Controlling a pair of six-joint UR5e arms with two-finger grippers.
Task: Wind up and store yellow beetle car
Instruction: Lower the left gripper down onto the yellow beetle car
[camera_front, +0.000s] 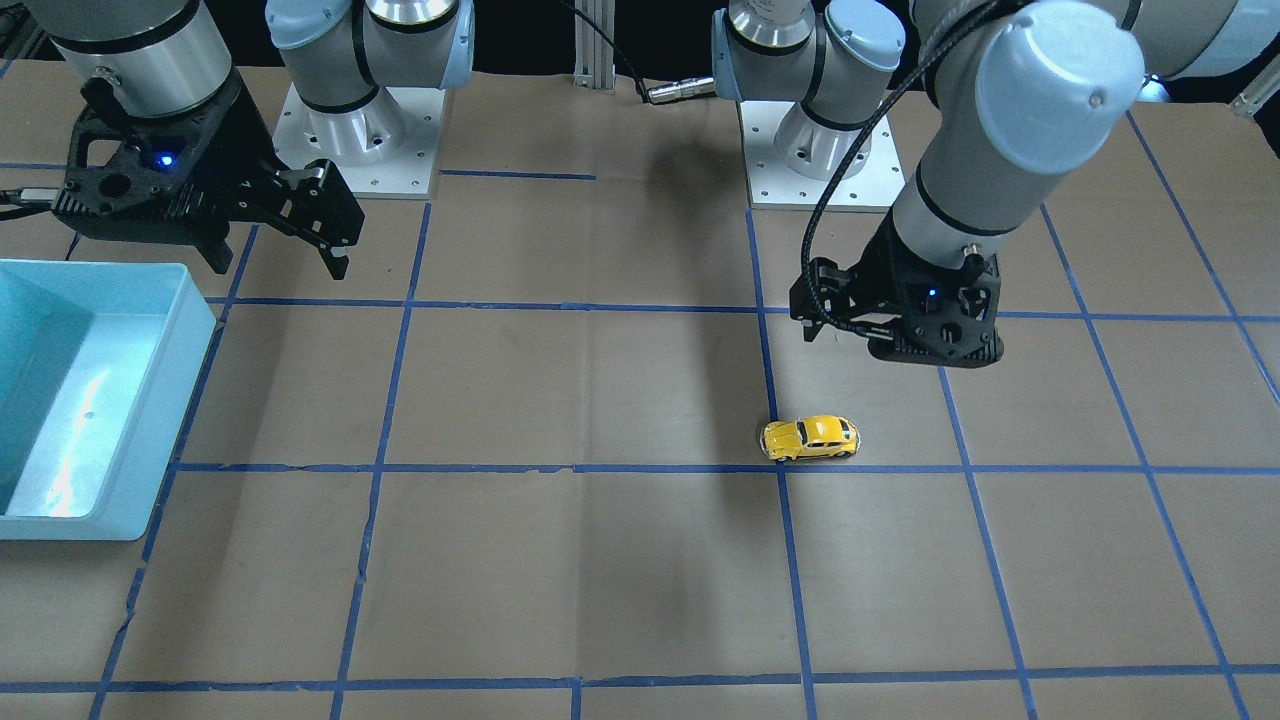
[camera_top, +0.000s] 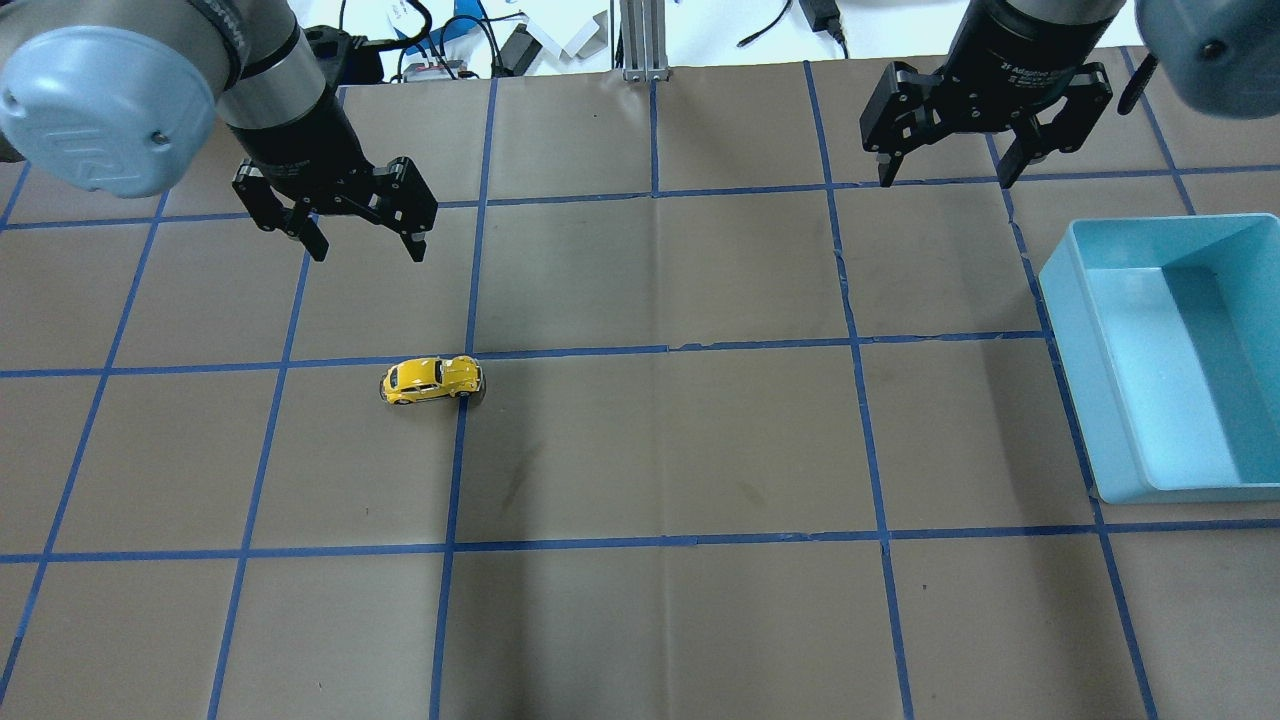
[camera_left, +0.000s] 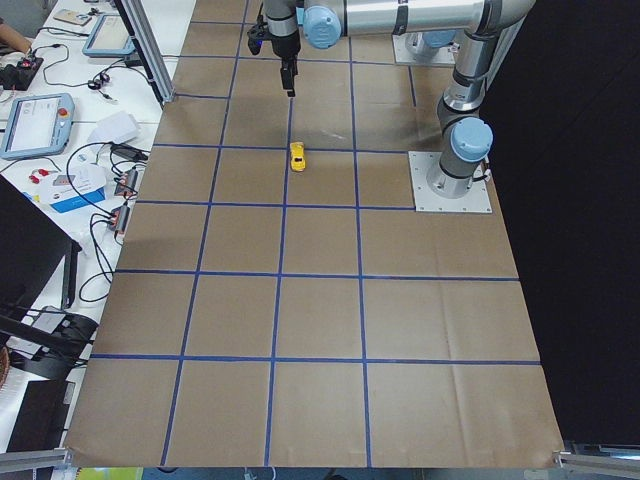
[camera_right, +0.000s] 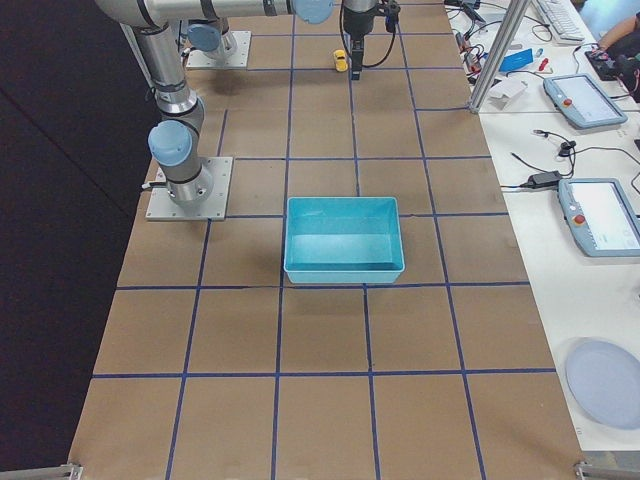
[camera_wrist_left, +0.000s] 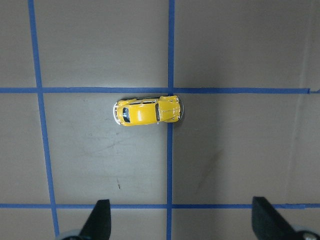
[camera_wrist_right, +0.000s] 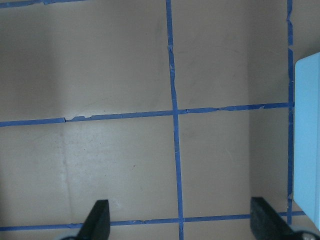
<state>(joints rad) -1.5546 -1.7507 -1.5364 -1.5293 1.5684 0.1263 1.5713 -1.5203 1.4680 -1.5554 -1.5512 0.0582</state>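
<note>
The yellow beetle car (camera_top: 432, 380) stands on its wheels on the brown table, on a blue tape line; it also shows in the front view (camera_front: 810, 438) and the left wrist view (camera_wrist_left: 148, 110). My left gripper (camera_top: 365, 243) is open and empty, raised above the table a little beyond the car. My right gripper (camera_top: 945, 170) is open and empty, raised near the far edge, beside the light blue bin (camera_top: 1070, 300). In the right wrist view only the fingertips (camera_wrist_right: 101, 216) and a bin edge (camera_wrist_right: 306, 130) show.
The light blue bin (camera_front: 190, 330) is empty and sits at the table's right side. Arm bases (camera_front: 355, 140) stand on the robot's edge. Blue tape lines grid the table. Cables and devices lie beyond the far edge (camera_top: 450, 40).
</note>
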